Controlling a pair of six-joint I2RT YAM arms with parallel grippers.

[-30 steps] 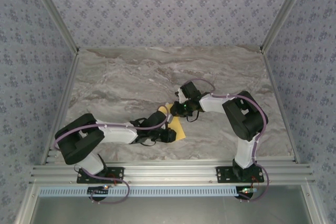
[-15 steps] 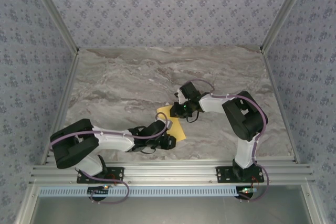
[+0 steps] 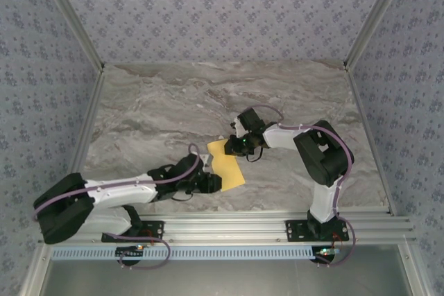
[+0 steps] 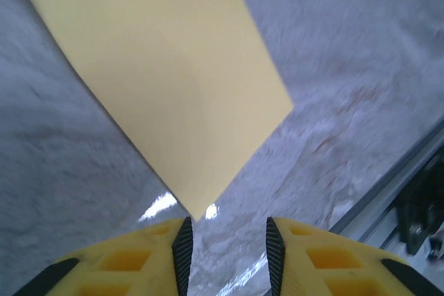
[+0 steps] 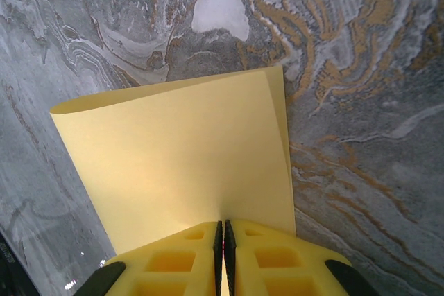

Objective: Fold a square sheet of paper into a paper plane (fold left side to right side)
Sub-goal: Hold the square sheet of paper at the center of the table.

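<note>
The right gripper (image 5: 223,244) pinches the square sheet of paper (image 5: 187,164) by one edge, its yellow fingers (image 5: 173,261) pressed together on the doubled-over sheet at the bottom centre of the wrist view. The left gripper (image 4: 225,247) stands with jaws parted and nothing between them, the paper's corner just ahead of its tips. Seen from overhead, the sheet lies on the marble-patterned table (image 3: 152,116) just below centre, between the two grippers.
</note>
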